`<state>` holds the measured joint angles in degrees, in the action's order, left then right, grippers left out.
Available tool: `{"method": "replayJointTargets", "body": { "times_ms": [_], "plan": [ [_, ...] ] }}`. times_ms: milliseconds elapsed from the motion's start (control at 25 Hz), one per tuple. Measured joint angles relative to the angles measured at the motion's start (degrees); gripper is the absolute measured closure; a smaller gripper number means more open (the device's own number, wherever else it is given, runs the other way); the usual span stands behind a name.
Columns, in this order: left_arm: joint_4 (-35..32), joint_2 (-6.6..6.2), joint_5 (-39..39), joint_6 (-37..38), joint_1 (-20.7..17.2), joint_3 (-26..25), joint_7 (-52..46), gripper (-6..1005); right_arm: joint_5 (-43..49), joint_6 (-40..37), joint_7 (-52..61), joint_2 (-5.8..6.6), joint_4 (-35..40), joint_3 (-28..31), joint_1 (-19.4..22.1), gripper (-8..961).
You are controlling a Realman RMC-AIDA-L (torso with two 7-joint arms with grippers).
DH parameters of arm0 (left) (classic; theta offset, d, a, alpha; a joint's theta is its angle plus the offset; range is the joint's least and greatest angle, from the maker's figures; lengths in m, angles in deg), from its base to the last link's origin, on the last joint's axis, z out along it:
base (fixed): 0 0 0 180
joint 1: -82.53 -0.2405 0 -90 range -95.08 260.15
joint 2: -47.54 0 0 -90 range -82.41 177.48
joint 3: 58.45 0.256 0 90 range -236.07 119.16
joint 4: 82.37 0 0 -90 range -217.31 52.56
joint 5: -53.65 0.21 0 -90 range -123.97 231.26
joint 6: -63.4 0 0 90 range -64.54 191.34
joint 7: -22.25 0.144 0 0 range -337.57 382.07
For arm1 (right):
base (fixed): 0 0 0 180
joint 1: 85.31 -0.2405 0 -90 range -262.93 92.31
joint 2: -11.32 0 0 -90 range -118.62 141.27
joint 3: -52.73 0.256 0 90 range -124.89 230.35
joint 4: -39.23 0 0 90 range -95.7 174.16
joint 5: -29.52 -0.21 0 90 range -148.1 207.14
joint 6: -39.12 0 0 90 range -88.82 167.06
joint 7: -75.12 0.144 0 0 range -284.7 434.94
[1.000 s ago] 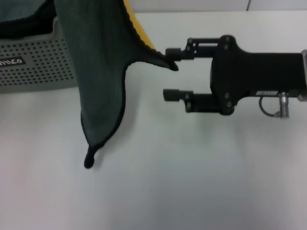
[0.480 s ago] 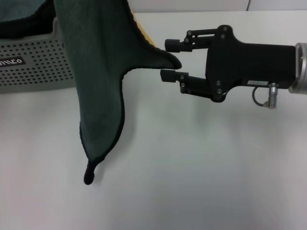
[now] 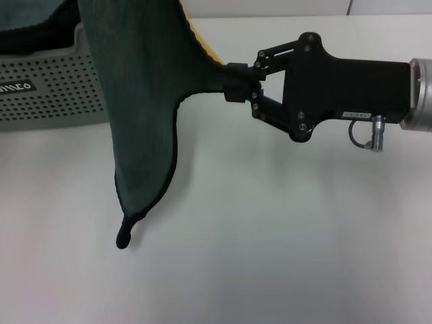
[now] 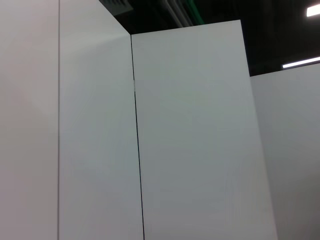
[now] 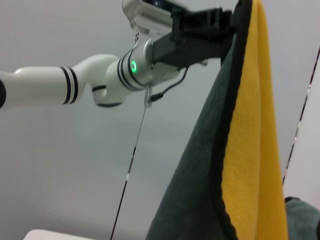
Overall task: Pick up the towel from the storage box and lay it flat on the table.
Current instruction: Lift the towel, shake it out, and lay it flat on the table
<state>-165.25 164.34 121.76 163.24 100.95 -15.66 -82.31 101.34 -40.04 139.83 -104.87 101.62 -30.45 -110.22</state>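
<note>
Second corner being pinched, towel hanging clear of the box

My right gripper (image 3: pixel 237 81) is closing on the towel (image 3: pixel 145 101); my left gripper (image 5: pixel 220 25) grips its top, above the table (image 3: pixel 283 236) beside the box (image 3: pixel 47 88). I should draw the corners apart evenly before lowering.

The towel (image 3: pixel 145 101) runs off the frame top — storage box (image 3: pixel 54 88) cropped.

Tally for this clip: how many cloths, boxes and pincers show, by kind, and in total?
Cloths: 2, the towel hanging, and a teal cloth in the box.
Boxes: 1, the box.
Pincers: 2, the right pincer closing on the towel's corner, the left pincer holding its top.
Total: 5
</note>
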Motion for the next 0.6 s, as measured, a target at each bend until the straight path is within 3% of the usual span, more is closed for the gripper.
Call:
{"method": "replayJointTargets", "body": {
  "times_ms": [400,600],
  "plan": [
    [0.4,-0.11,1.6,2.2,-0.4,-0.3,0.1,984,-3.3,-2.9,0.1,0.15,0.5,0.2,1.6,899],
    [0.7,0.03,7.2,4.8,-2.4,-0.4,2.6,984,-6.0,-10.1,8.6,0.78,5.6,2.6,3.1,944]
  ]
}}
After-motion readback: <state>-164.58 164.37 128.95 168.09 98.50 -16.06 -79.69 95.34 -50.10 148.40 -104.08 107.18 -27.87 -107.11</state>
